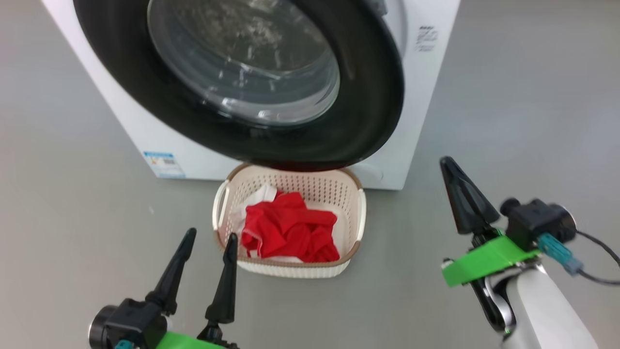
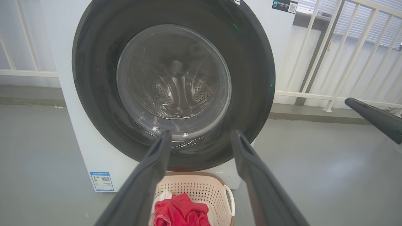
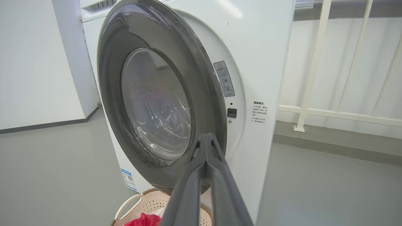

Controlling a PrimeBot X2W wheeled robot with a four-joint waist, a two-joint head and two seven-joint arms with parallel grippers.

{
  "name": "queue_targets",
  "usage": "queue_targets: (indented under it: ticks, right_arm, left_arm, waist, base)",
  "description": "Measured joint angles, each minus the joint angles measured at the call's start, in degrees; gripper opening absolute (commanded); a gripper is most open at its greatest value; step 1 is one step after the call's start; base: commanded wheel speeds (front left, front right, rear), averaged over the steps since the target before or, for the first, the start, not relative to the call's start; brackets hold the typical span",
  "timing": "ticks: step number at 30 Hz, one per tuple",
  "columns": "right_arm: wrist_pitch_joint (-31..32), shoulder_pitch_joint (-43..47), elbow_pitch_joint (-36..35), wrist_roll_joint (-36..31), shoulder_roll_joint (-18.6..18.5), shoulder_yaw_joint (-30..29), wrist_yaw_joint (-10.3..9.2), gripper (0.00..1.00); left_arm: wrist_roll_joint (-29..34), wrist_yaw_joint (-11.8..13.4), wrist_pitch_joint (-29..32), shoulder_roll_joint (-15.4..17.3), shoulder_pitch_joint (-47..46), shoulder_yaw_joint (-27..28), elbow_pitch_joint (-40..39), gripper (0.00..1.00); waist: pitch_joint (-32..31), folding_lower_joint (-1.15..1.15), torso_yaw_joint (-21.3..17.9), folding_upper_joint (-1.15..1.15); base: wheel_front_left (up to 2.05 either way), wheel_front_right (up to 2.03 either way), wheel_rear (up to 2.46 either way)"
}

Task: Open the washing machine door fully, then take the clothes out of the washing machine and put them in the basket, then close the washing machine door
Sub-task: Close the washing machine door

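At the far left a plain white wall [image 3: 31,62] meets the floor along a dark skirting strip [image 3: 47,125]. The floor [image 1: 72,232] is smooth grey, with a dull sheen and soft pale reflections.

At the near left the left gripper [image 1: 211,236] hangs just left of the basket, its two dark fingers spread wide with nothing between them.

Behind it stands the washing machine [image 1: 426,87], a white box with a blue energy sticker [image 1: 163,164] low on its left front corner. The washing machine door [image 1: 368,97] faces forward. From the right wrist view its right edge stands a little off the front panel, with the latch hole bare beside it. The steel drum shows through the glass.

The basket [image 1: 290,269] sits on the floor close against the machine's front, under the door's lower rim. The clothes [image 1: 290,228] lie bunched inside it, red with some white showing at their left.

To the right, well apart from the basket, the right gripper [image 1: 445,162] points toward the door with its fingers pressed together, holding nothing.

At the far right a white railing [image 3: 345,115] runs along a low grey step.
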Motion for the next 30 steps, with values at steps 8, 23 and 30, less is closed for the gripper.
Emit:
queue_targets:
  ticks: [8,23,30]
  right_arm:
    - [0.0,-9.6,5.0,-0.7,-0.2,3.1,0.00,0.00]
    - [-0.5,-26.1,15.6,1.9,-0.6,6.0,0.00,0.00]
    - [-0.5,-31.2,18.9,1.8,-1.5,5.2,0.00,0.00]
  left_arm:
    - [0.0,-0.1,-0.1,-0.9,-1.9,-0.3,-0.1,1.00]
    - [0.0,-2.2,-0.7,-2.9,-5.9,-1.0,0.7,1.00]
    - [0.0,-3.7,-1.2,-4.2,-8.0,-1.3,1.9,1.00]
  waist:
    - [4.3,0.00,2.0,0.00]
    - [10.7,0.00,4.9,0.00]
    - [13.3,0.00,6.9,0.00]
  base:
    - [0.00,0.00,0.00]
    - [0.00,0.00,0.00]
    - [0.00,0.00,0.00]
